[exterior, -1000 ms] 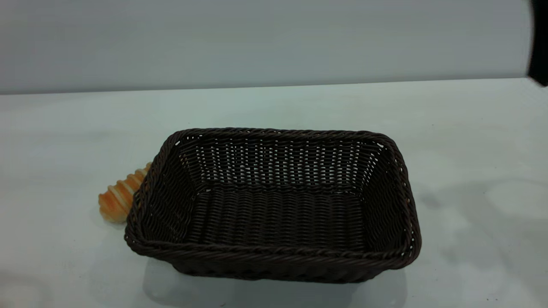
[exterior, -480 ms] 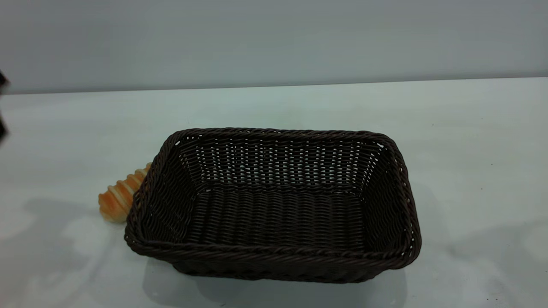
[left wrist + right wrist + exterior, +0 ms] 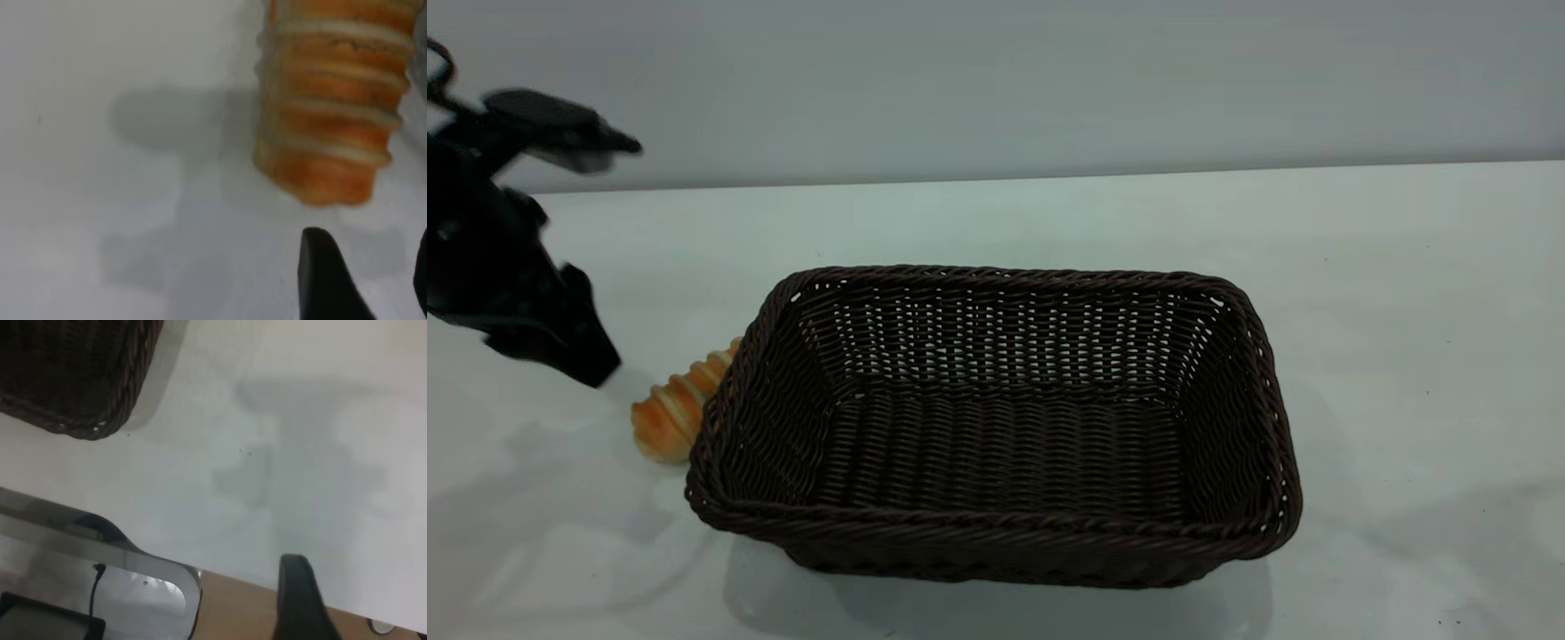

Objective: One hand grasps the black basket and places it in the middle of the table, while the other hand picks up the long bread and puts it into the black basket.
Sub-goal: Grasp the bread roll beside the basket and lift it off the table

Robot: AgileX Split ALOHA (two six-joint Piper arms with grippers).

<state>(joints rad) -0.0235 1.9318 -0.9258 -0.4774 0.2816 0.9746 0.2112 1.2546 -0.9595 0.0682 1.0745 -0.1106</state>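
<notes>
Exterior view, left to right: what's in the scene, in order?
left gripper at the left edge → the long bread lying on the table, its right end hidden behind the basket → the black basket, empty. Right arm not in this view.

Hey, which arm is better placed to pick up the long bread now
Left. The left gripper hangs just beside the long bread, which lies against the black basket's left wall. The right arm is out of the exterior view, its camera past the basket's near right corner.
</notes>
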